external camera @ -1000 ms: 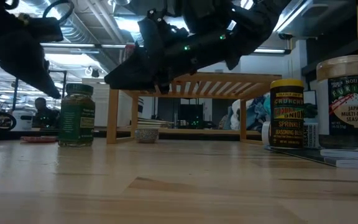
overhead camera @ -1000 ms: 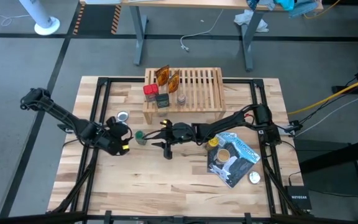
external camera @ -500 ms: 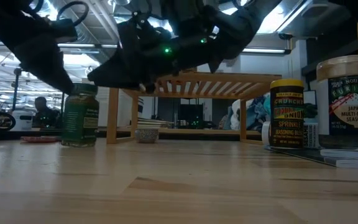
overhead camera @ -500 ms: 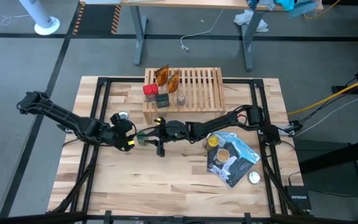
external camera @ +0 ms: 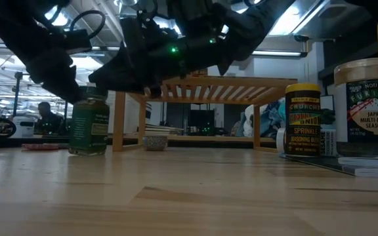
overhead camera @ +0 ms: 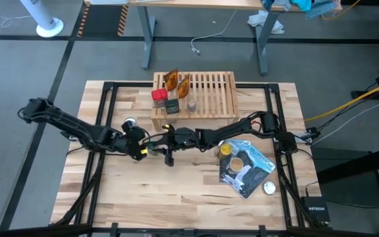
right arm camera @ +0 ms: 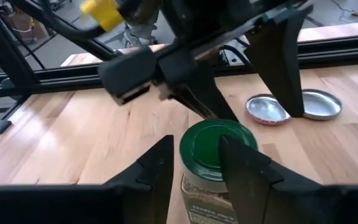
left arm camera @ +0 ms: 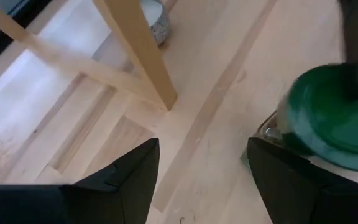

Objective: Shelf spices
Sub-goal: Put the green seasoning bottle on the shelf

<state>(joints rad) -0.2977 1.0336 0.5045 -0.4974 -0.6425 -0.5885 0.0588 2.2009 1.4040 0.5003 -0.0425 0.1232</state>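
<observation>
My right gripper [right arm camera: 194, 165] is at the green-capped jar [right arm camera: 215, 163] — fingers parted, apparently not yet pinching. The jar is standing upright on the table [overhead camera: 176, 191], just in front of the shelf [overhead camera: 195, 95]. My left gripper [left arm camera: 201, 177] is hovering beside it, fingers spread, holding nothing — the right looks nearer.

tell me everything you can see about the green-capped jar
The green-capped jar is a small clear jar with a flat, glossy green screw cap and a dark green printed label; its contents look tan and grainy. It stands upright on the table, in front of the shelf's left front leg. The right gripper comes at its cap from the side, one finger over it, though contact is unclear. The left gripper is open right beside the jar, one finger close to its side.
</observation>
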